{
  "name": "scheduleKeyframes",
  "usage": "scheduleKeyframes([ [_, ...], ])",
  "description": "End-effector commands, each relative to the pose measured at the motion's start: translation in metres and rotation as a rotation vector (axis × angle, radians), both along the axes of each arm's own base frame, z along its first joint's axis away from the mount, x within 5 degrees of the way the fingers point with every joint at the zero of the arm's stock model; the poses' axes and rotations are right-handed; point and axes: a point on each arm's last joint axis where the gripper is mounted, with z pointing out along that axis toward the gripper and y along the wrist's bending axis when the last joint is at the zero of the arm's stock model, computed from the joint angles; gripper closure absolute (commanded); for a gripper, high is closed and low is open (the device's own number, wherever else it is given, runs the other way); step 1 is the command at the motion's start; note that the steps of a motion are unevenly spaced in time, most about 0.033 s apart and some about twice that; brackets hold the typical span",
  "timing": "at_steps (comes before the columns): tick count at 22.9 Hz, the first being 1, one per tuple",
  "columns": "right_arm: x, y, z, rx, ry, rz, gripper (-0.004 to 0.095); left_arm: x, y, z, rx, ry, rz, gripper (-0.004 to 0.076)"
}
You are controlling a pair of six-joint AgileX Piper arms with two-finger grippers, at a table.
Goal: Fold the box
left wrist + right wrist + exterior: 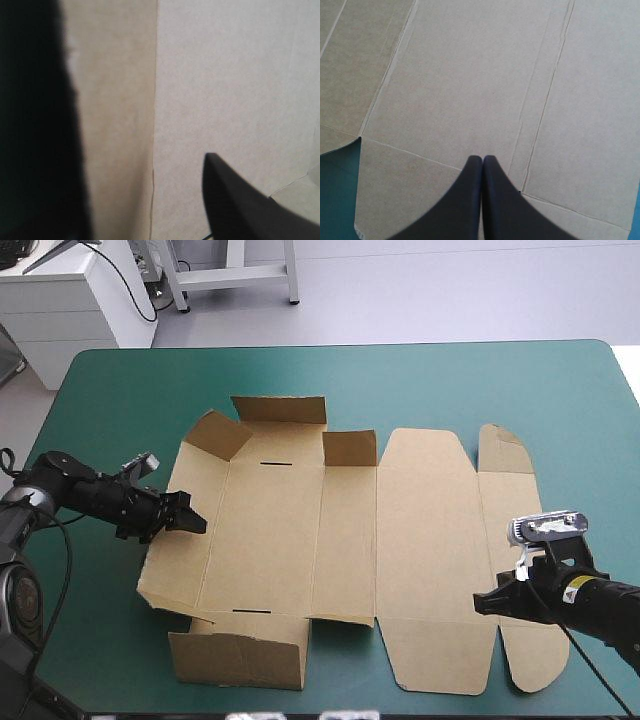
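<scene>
At the middle of the table point(120, 380), on its teal-green cover, the box point(350, 540): a cut sheet of brown board, spread mostly flat. Raised along the far side, a far wall point(279, 410), with a corner flap point(217, 434) tilted up just left of it and a short flap point(350, 448) standing just right of it. Raised too at the near left corner, a near wall point(238, 660). Flat toward the right, a wide panel point(425, 550) and beyond it a narrow end flap point(520, 570) with rounded corners. Cut into the base, two thin slots point(276, 464), one by the far crease, one by the near. At the sheet's left edge, the left gripper point(188, 518), extended from the table's left, black fingers point(40, 130) parted and closing, pale board with one long fold line point(154, 125) filling the wrist view between them. Over the near right part of the sheet, the right gripper point(482, 602), black fingertips point(472, 172) clenched together into a single pointed arch, tip over the wide panel just beside the double crease point(545, 100) toward the end flap. Not resting on the board but hanging well above it
</scene>
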Motion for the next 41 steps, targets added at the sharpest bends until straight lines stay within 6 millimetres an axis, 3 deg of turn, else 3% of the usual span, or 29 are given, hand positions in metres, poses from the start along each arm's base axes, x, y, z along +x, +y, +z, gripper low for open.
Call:
scheduleKeyframes([
  [1,0.003,0.0,0.012,0.019,-0.081,-0.005,0.0929,-0.006,-0.008,0.022,-0.075,0.044,0.007,0.0603],
  [2,0.003,0.0,0.012,0.019,-0.081,-0.005,0.0929,-0.007,-0.006,0.02,-0.055,0.057,0.003,0.0727],
  [7,0.003,0.0,0.012,0.019,-0.081,-0.005,0.0927,-0.009,-0.004,0.019,-0.021,0.088,0.018,0.0731],
  [11,0.003,0.0,0.012,0.019,-0.084,-0.006,0.0927,0.001,-0.006,0.049,0.241,0.023,-0.061,0.0731],
  [17,0.003,0.0,0.012,0.019,-0.083,-0.005,0.0927,0.03,-0.083,0.133,0.594,-0.381,-0.387,0.0731],
  [22,0.003,0.0,0.012,0.019,-0.083,-0.005,0.0927,0.037,-0.128,0.175,0.808,-0.626,-0.571,0.0731],
  [26,0.003,0.0,0.012,0.021,-0.083,-0.005,0.0928,0.041,-0.16,0.188,0.93,-0.776,-0.694,0.0731],
  [31,0.003,0.0,0.012,0.023,-0.082,-0.007,0.0928,0.047,-0.195,0.194,1.242,-0.981,-0.772,0.0731],
  [34,0.003,0.0,0.012,0.025,-0.081,-0.008,0.0929,0.045,-0.221,0.197,1.222,-1.123,-0.76,0.0731],
  [41,0.003,0.0,0.012,0.019,-0.089,-0.01,0.0928,0.036,-0.244,0.2,1.172,-1.24,-0.748,0.0731],
])
